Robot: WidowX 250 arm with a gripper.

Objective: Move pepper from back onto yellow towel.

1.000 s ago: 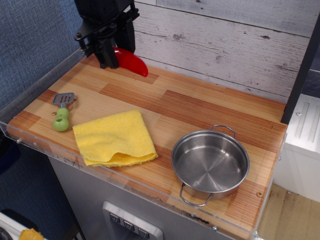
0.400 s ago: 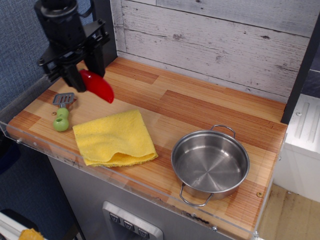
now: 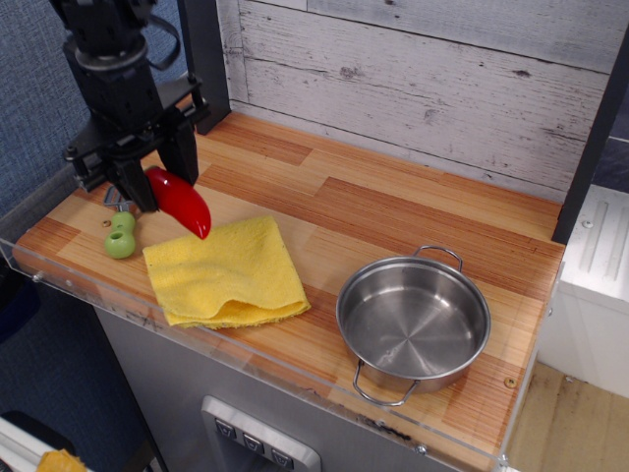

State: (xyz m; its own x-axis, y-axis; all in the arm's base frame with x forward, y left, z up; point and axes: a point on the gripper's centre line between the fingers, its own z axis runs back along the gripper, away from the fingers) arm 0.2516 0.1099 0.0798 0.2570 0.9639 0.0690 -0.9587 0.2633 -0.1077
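The glossy red pepper (image 3: 182,203) hangs in my gripper (image 3: 152,179), which is shut on its stem end. Its pointed tip slants down to the right, just over the back left corner of the yellow towel (image 3: 226,272). I cannot tell if the tip touches the cloth. The towel lies folded at the front left of the wooden counter (image 3: 393,216). The black arm rises from the gripper to the top left of the view.
A green-handled spatula (image 3: 121,234) lies left of the towel, its blade partly hidden behind my gripper. A steel pot (image 3: 413,322) stands at the front right. A clear plastic rim (image 3: 88,285) edges the counter's front and left. A plank wall backs it.
My gripper has carried the pepper from the back left of the counter forward and down, to the towel's back left corner.
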